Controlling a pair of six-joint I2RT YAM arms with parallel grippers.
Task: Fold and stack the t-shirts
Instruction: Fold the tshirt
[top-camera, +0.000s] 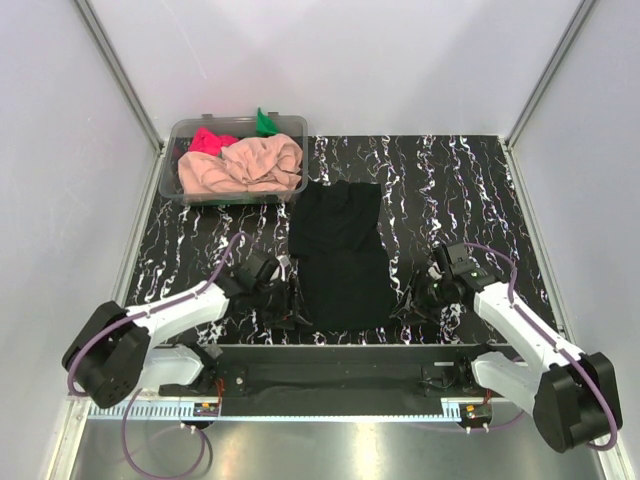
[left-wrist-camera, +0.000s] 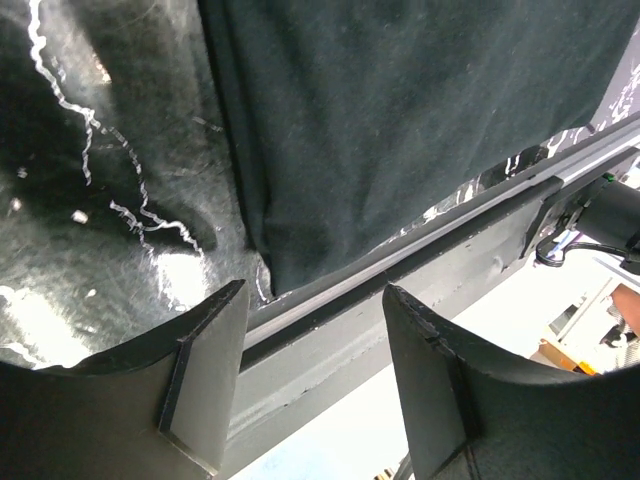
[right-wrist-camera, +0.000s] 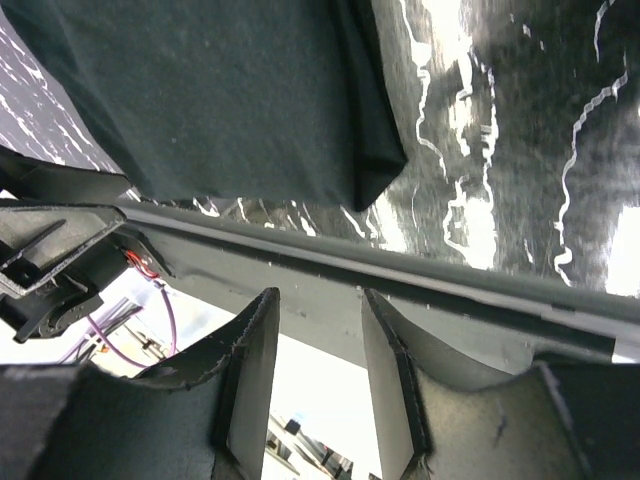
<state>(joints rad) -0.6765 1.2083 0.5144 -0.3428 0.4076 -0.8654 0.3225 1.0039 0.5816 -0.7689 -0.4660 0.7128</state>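
Left gripper (left-wrist-camera: 315, 295) was spread, nothing between jaws, just off near-left corner of black t-shirt (top-camera: 342, 255). Right gripper (right-wrist-camera: 320, 300) was spread too, empty, by near-right corner. Shirt lay flat mid marbled table (top-camera: 450, 180). Peach-pink t-shirt (top-camera: 245, 165), pink-red t-shirt (top-camera: 210, 140), green t-shirt (top-camera: 265, 122) sat in clear tub (top-camera: 172, 190), far left.

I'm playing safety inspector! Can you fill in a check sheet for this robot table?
Surface: black table with white veins.
Job's things: black t-shirt lies at the near middle; peach-pink t-shirt, pink-red t-shirt and green t-shirt bunched in the tub.
Clutter: nothing seen.
Claws: left claw open, empty, by the shirt's near left corner; right claw open, empty, by its near right corner.
Cables: purple cables along both arms.
Surroundings: white walls around.
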